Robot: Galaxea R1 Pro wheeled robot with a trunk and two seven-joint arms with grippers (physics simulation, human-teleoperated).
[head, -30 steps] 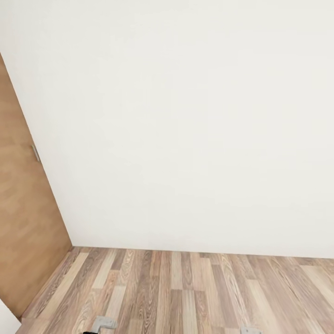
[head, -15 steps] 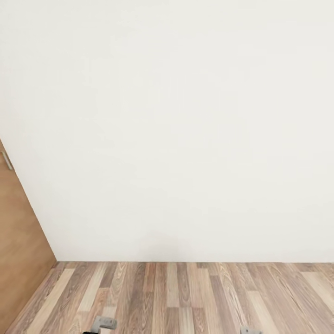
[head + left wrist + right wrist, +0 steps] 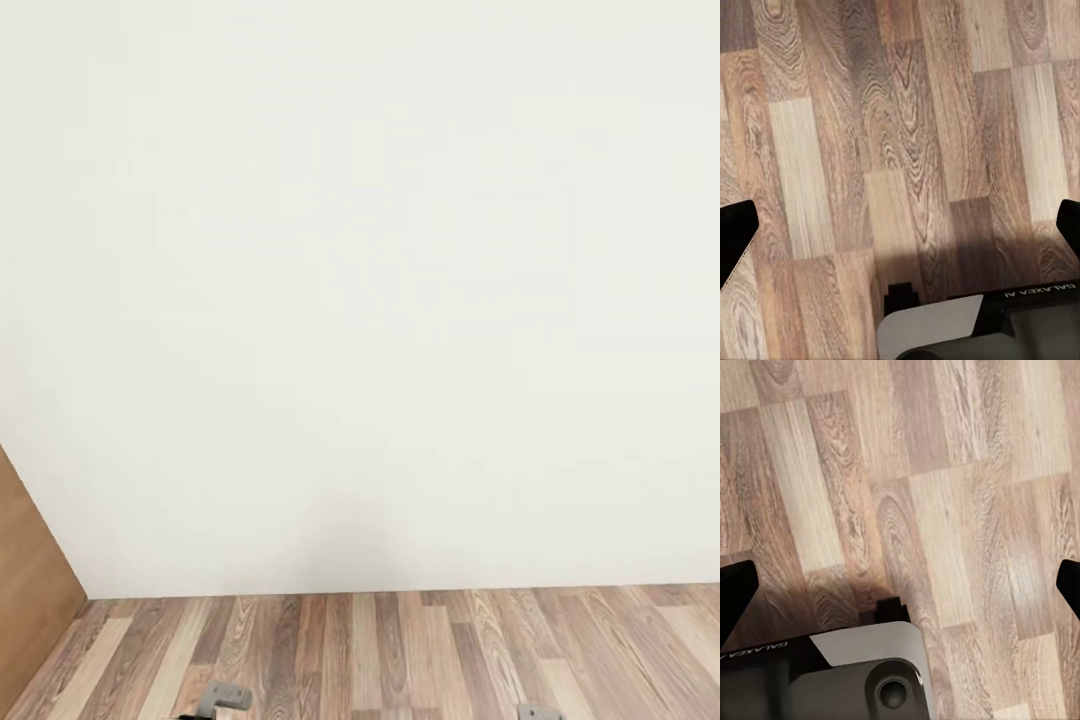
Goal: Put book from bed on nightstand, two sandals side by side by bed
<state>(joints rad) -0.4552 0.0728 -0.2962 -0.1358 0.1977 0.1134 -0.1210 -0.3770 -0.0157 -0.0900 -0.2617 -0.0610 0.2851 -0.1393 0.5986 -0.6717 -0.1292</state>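
I see matt white wall (image 3: 380, 280), wood-grain plank floor (image 3: 420, 650) with soft sheen, smooth brown wooden door (image 3: 30, 600), grey base plate (image 3: 870, 649) smooth, matt

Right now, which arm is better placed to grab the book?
Neither. Both hang with jaws open and empty over bare wood floor; the head view faces a white wall and a brown door. Drive on first.

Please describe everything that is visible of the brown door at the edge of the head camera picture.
Just a narrow wedge of the brown door shows, at the lower left edge of the head view. Its surface looks like smooth, warm brown wood with a faint mottled grain, without panels. No handle or hinge can be seen on this part. Its slanted edge borders the white wall, and its bottom reaches the wood-plank floor near the corner. Whether it is open or shut cannot be told. Nothing leans against it.
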